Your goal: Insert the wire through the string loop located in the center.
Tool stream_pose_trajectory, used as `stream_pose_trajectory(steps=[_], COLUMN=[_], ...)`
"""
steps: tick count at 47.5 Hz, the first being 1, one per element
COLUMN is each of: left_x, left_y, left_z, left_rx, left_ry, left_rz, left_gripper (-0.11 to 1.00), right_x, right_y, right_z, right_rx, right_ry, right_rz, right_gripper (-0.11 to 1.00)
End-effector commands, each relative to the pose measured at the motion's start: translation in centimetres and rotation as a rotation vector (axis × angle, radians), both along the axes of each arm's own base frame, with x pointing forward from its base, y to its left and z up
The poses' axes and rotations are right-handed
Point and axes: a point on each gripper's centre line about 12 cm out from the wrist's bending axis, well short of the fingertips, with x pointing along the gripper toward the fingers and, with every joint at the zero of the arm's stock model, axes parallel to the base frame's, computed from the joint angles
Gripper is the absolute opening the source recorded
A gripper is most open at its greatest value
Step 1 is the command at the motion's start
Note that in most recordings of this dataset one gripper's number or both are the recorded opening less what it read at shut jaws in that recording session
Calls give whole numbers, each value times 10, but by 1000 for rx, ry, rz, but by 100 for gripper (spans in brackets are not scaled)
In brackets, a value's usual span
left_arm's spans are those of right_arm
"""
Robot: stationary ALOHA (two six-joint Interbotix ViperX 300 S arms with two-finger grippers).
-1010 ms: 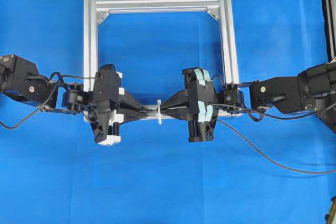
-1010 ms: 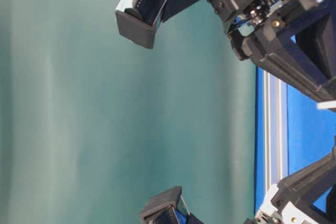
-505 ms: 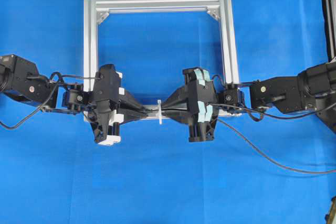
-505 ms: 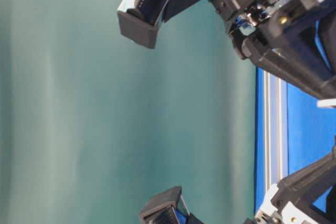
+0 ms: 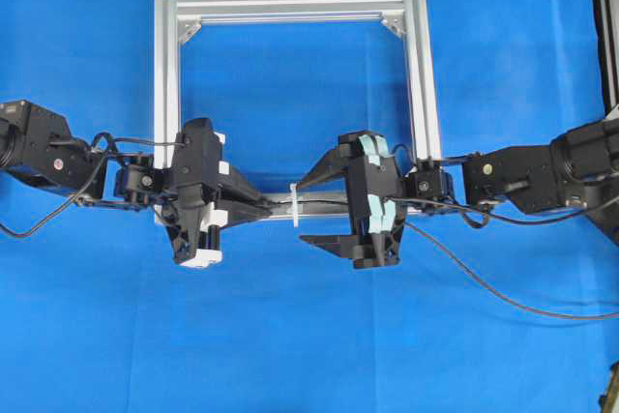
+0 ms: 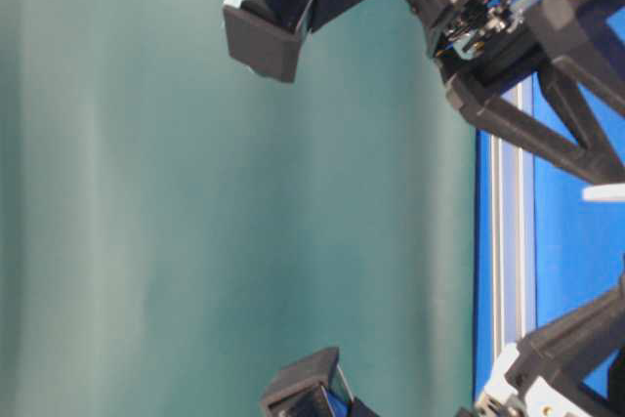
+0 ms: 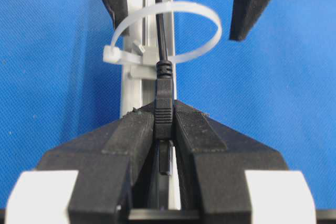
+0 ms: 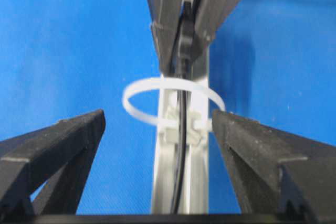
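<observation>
White loop (image 7: 168, 32) sits just ahead of my left gripper (image 7: 164, 124), standing up off the bar (image 7: 149, 85); wire (image 7: 161, 19) already runs through it; left jaws clamped tight on the plug (image 7: 163, 106), plug just short of the loop on the left gripper's side, cable trailing away through the ring toward the right arm.

Right gripper (image 5: 324, 198) is spread wide, holding nothing; its fingers (image 8: 63, 145) straddle the bar either side of the loop (image 8: 173, 100), wire (image 8: 181, 145) running down the gap between them untouched.

Key relation: wire's long axis lies along the bar, straight through the ring, same line as both grippers facing each other; loop sits between the two sets of fingertips, close to both; left arm owns the plug end, so I judge it's the one to draw more cable through, pulling back along that axis; right just needs to stay clear of the cable.

Risk, my read: off-axis pull drags the loop sideways.
</observation>
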Motion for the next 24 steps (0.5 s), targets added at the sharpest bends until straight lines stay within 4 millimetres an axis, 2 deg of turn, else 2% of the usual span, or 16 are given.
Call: stream_pose_trajectory(steps=[1, 12, 24], left_x=[-5, -49, -101], left_y=[-2, 1, 8], left_z=[18, 34, 33], left_rx=[-6, -8, -8], left_ry=[-30, -30, -6], left_rz=[-9, -18, -18], left_gripper=[5, 5, 5], right_x=[-1, -11, -16], right_y=[-1, -2, -3], right_z=[18, 21, 24], right_rx=[5, 5, 5], right_ry=[-47, -52, -55], right_rz=[-4, -3, -4], right_gripper=[91, 91, 91])
